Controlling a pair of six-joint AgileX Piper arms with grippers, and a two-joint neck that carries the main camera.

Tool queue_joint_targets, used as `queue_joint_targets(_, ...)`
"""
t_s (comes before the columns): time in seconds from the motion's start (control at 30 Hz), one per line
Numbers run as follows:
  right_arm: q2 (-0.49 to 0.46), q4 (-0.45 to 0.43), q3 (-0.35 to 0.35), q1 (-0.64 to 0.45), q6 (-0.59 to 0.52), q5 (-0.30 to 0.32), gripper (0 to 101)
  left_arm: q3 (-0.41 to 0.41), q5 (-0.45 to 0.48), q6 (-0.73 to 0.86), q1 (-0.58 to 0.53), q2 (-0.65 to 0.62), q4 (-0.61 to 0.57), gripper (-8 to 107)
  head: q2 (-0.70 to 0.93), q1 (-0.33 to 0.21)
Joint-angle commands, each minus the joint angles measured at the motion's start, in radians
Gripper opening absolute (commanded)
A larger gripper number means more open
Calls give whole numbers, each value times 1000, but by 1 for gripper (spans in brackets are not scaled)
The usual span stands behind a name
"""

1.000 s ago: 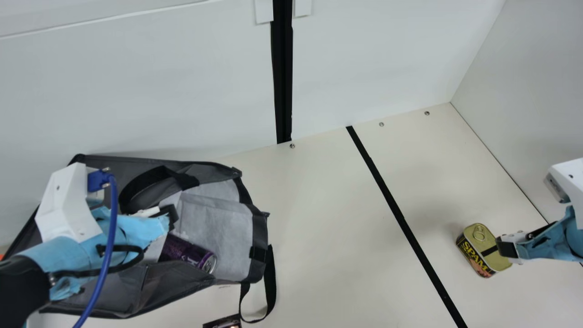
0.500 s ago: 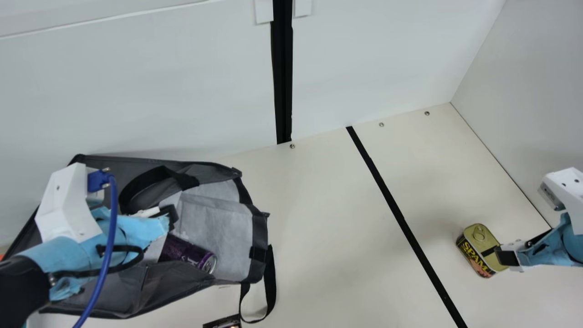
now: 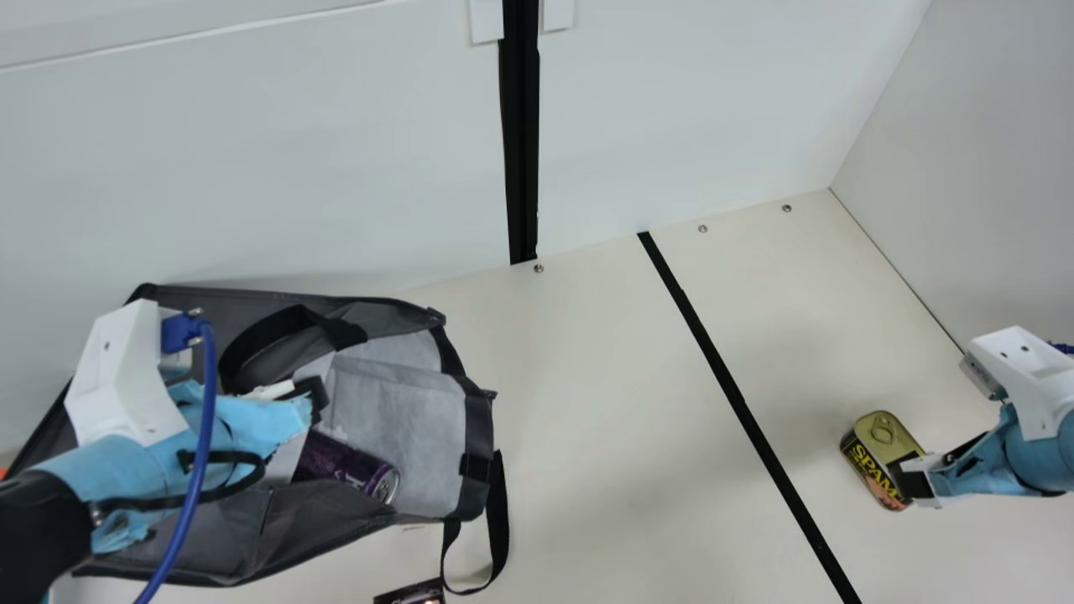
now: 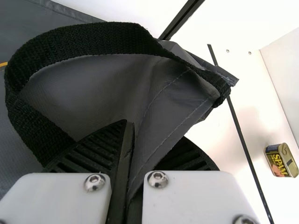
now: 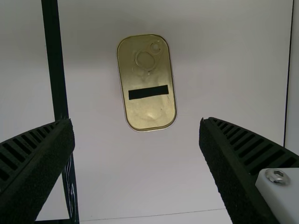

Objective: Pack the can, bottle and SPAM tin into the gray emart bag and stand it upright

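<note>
At 8 o'clock in main view: large gray fabric bag with black trim (image 3: 477, 428), slumped, mouth spread, pale lining exposed. Left gripper with black ribbed fingers (image 3: 314, 398) is clenched on a fold of the bag's fabric, black webbing strap (image 4: 88, 39) arching beside the pinch. Likely reason: anchor the bag and keep the mouth wide for loading.

Purple metal can (image 3: 344, 466) is inside, on its side, end toward 4 o'clock. Fine for loading; may roll when the bag gets stood up.

Near 7 o'clock, dark printed object (image 3: 411, 595) cut by the edge; can't tell what it is. Black handle loop (image 3: 501, 528) hangs off the bag just beside it, snag risk.

Black tape line (image 3: 722, 369) runs from 1 to 5 o'clock, between bag and tin.

At 4 o'clock, well apart from the bag: gold-lidded rectangular SPAM tin (image 3: 870, 478), flat on the table, lid up. Right gripper with black ribbed fingers (image 3: 909, 481) is over it, released, fingers wide, nothing grasped. Right wrist view has the tin's narrow width lined up with the gap, so I'd guess a side-to-side pick. Needs centering and lowering first, or a finger lands on the lid.
</note>
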Motion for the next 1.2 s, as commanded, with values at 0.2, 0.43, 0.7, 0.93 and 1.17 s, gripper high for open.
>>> queue_joint_targets(0.2,37,-18,43,29,-2,-68,95,0,0,0,0,0,0,-8,-2,-24)
queue_joint_targets(0.43,85,-27,65,53,5,-122,95,0,0,0,0,0,0,-8,-2,-24)
queue_joint_targets(0.7,147,-32,75,78,18,-177,95,0,0,0,0,0,0,-8,-2,-24)
queue_joint_targets(0.93,200,-32,79,96,27,-220,95,0,0,0,0,0,0,-8,-2,-24)
queue_joint_targets(1.17,247,-33,82,105,33,-257,95,0,0,0,0,0,0,-8,-2,-24)
